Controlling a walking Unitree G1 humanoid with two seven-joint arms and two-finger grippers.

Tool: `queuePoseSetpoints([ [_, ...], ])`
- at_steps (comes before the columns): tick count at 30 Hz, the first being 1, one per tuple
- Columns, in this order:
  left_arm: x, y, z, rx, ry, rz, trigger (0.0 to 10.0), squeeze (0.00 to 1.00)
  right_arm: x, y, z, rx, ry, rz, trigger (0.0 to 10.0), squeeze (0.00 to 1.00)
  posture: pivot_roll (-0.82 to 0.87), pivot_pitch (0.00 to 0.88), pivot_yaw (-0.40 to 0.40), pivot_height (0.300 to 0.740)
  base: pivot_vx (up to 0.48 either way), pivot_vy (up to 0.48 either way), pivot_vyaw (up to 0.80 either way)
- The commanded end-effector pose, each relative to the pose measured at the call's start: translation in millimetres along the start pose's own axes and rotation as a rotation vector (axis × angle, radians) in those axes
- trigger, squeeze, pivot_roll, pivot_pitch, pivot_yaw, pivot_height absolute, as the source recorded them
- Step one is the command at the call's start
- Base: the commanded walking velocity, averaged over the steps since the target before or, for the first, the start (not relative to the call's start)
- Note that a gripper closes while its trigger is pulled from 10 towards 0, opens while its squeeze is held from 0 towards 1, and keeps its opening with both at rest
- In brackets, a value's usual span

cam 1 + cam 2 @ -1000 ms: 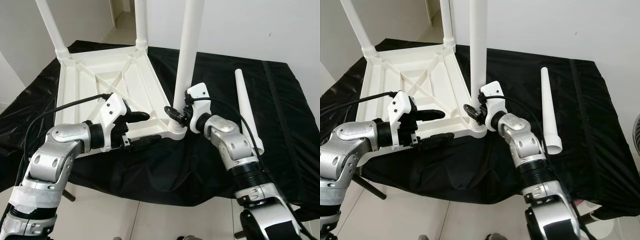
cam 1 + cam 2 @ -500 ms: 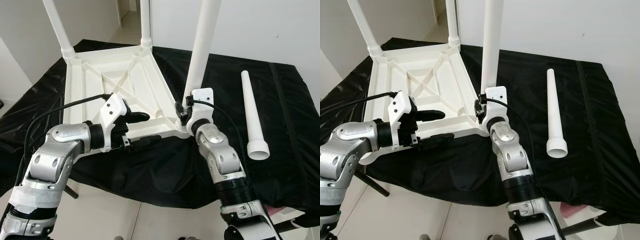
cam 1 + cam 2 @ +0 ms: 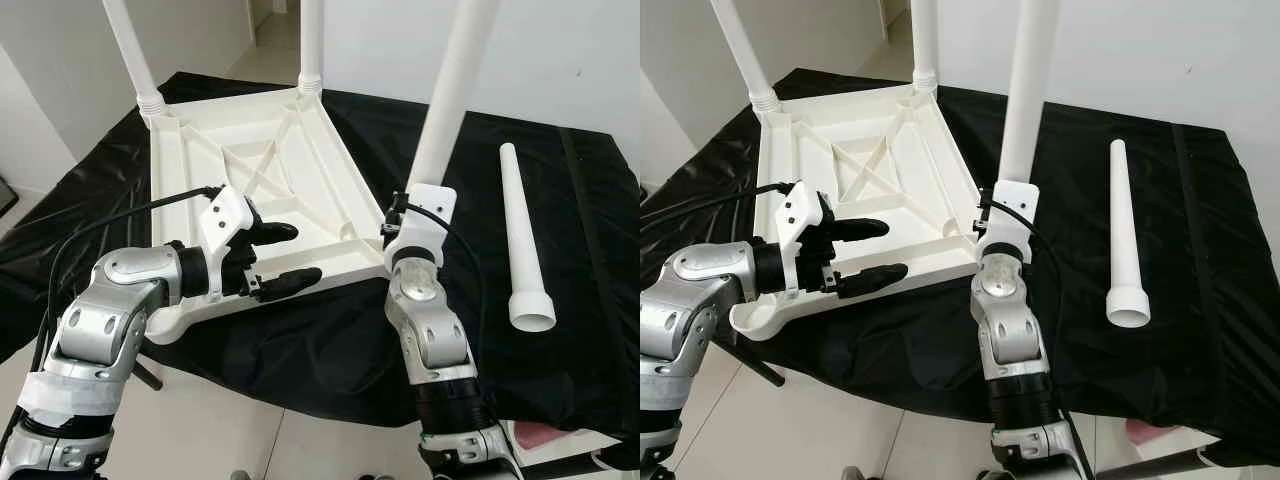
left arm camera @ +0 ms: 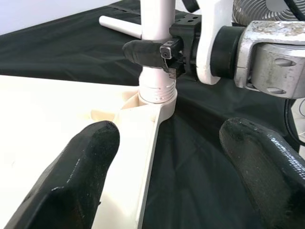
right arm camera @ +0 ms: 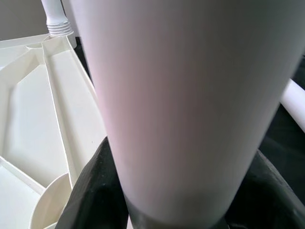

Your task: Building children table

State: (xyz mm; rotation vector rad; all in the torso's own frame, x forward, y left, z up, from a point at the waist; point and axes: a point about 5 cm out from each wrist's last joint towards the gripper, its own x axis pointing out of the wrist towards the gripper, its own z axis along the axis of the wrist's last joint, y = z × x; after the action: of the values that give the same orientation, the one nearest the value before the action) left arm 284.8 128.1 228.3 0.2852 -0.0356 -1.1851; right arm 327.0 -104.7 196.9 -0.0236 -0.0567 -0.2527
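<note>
**Third leg gripped at its socket; one leg still waiting**

The white tabletop (image 3: 250, 190) lies upside down at the centre left of the head views, on a counter (image 3: 590, 390) draped in black cloth. Two legs stand in its far corners, at the upper left (image 3: 130, 50) and top centre (image 3: 310, 45). A third leg (image 3: 450, 90) rises from the near right corner, leaning a little to the right.

The right claw (image 4: 159, 53) is clamped on this third leg just above its threaded collar, right at the socket; its wrist view shows the leg between dark fingers (image 5: 95, 191). Compared with a second ago, the right forearm has swung from the right side of the frame to sit nearly straight below the leg, and the wrist has turned with it. The camera has also shifted, so part of this is view change, but the wrist's turn about the leg reads as a screwing motion. The leg looks close to seated, though whether the thread is fully home cannot be told.

The left claw (image 3: 285, 255) is at the tabletop's near edge as before, fingers apart, both hovering above it, not steadying it.

The fourth leg (image 3: 525, 240) lies loose on the cloth at the right, well apart from the tabletop. The near left socket (image 3: 755, 315) is empty, so that corner remains to be done.
</note>
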Motion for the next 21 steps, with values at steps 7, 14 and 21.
queuePoseSetpoints([
  [7,-2.6,4.6,-3,0.000,0.010,0.093,10.0,0.00,0.0,-2.5,-12,-0.050,-0.016,0.089,10.0,1.00,-0.08,0.105,0.071,0.740,0.000,0.000,0.00],
  [14,-2.5,4.9,-2,0.001,0.009,0.092,10.0,0.00,-1.4,-4.5,13,-0.012,-0.166,0.159,10.0,0.00,-0.08,0.106,0.072,0.740,0.000,0.000,0.00],
  [21,-9.2,17.0,-4,0.027,0.035,0.164,10.0,0.00,-30.2,-22.3,14,-0.037,-0.210,0.293,10.0,0.00,-0.08,0.115,0.062,0.740,0.000,0.000,0.00],
])
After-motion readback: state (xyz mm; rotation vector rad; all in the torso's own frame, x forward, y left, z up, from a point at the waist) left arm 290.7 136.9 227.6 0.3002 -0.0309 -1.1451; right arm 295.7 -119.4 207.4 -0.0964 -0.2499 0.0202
